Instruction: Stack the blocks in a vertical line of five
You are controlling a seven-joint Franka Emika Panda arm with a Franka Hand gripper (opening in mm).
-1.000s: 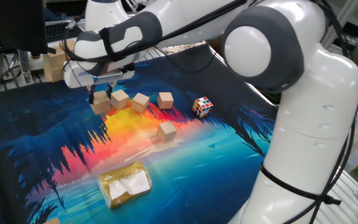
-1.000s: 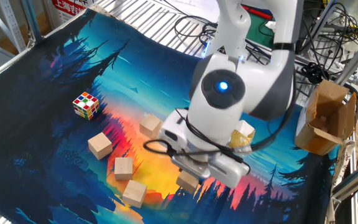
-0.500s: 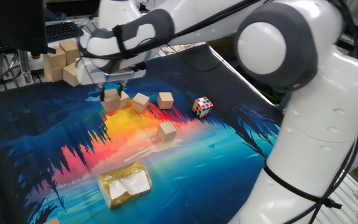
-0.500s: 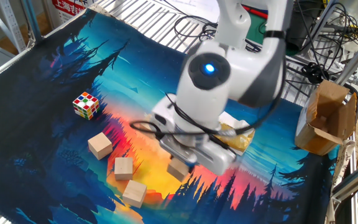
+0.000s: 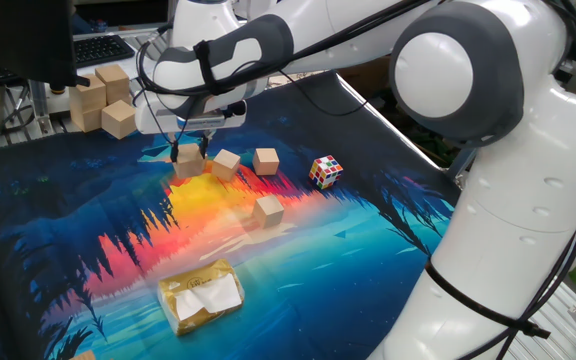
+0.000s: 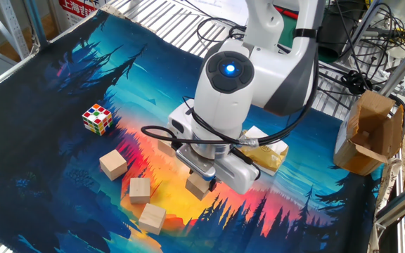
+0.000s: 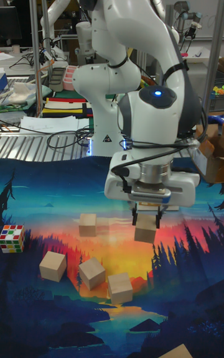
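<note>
- Forest-sunset mat (image 5: 368, 250) covers your table, blue to orange
- Your gripper (image 7: 147, 217) has its jaws clamped on one block (image 7: 145, 229), held well above the mat
- Three blocks sit in a loose cluster: (image 7: 53, 266), (image 7: 92, 272), (image 7: 121, 288); a fifth (image 7: 88, 224) lies apart, nearer the arm's base
- Puzzle cube (image 7: 10, 237) rests well off to one side
- Yellow packet (image 5: 201, 296) lies near the mat's edge
- Larger pale blocks (image 5: 103, 98) stand beyond the mat

Bystanders on the forest-print mat (image 5: 388, 240)

A multicoloured puzzle cube (image 5: 326, 171) is seen near the mat's edge; a yellow crinkled packet (image 5: 201, 295) lies well apart; larger pale wooden blocks (image 5: 98, 95) are stacked beyond the mat.
</note>
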